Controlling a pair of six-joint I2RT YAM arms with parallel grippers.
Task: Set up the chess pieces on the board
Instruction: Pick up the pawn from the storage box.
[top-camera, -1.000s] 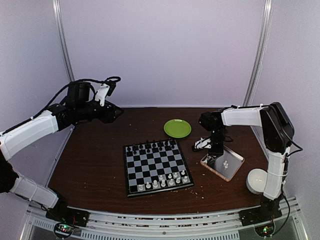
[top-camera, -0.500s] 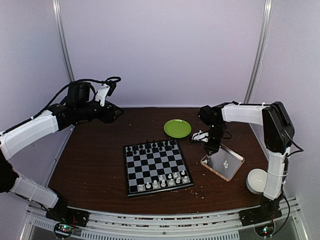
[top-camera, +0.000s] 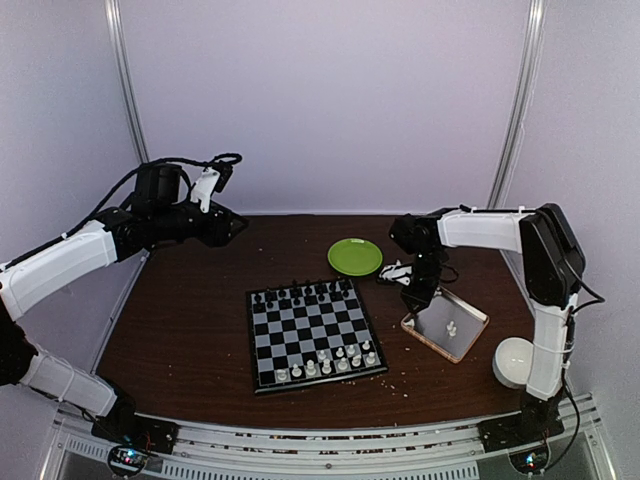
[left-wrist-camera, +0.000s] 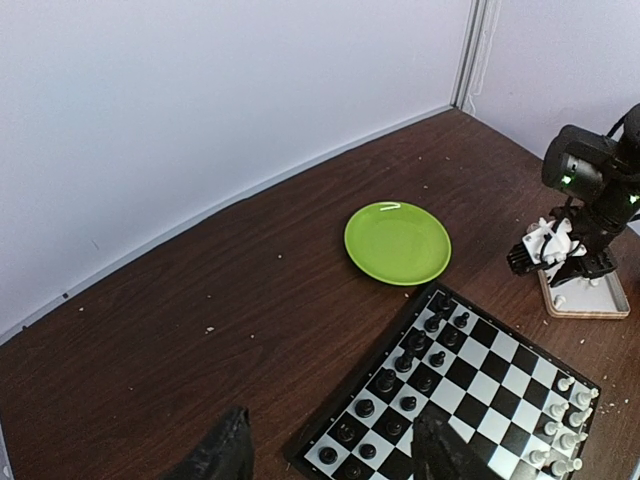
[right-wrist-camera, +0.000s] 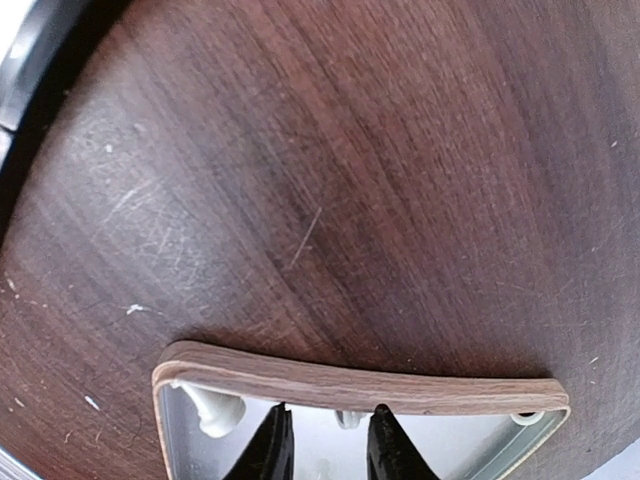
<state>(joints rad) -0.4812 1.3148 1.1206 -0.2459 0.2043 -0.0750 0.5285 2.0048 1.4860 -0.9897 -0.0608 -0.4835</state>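
Your left hand (left-wrist-camera: 328, 458) hung, fingers wide apart; right hand (right-wrist-camera: 325, 450) sat over the tray (right-wrist-camera: 350, 385) rim, fingers near together; grip unclear.

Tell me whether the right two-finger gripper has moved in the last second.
Yes. The right gripper has drifted slightly left, from the grey rectangular tray toward the round green plate.

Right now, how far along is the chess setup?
Partly done. Black pieces fill the far rows of the board, and white pieces line most of its near edge. In hand: the right end effector is over a corner of the tray, grip unclear. Still to do: loose white pieces there. The left end effector is open.
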